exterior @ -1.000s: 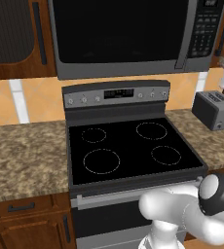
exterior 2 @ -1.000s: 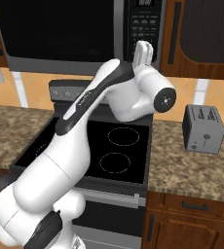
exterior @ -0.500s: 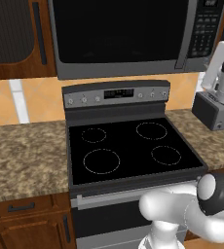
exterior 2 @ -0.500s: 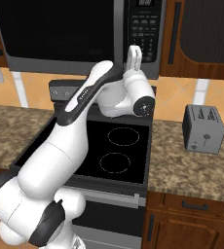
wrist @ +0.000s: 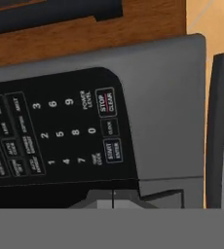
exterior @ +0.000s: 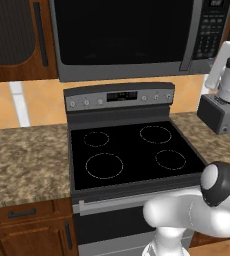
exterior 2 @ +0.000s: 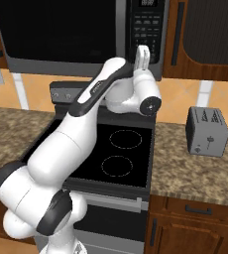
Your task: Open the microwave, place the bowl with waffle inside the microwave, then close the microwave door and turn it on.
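The microwave hangs above the stove, and its microwave door is shut flat against the front. My gripper is shut, points forward and stands just in front of the keypad, low on the strip. It also appears at the right edge of the left base view as gripper. In the hand view the keypad is very close, with the gripper below the start button. The bowl and the waffle are out of view.
A black stove top with several burners lies under the microwave. A silver toaster stands on the granite counter to the right. Dark wood cabinets flank the microwave.
The hand has come into the left base view from the right edge and moved closer to the keypad. The gripper has stayed shut. The door has not moved.
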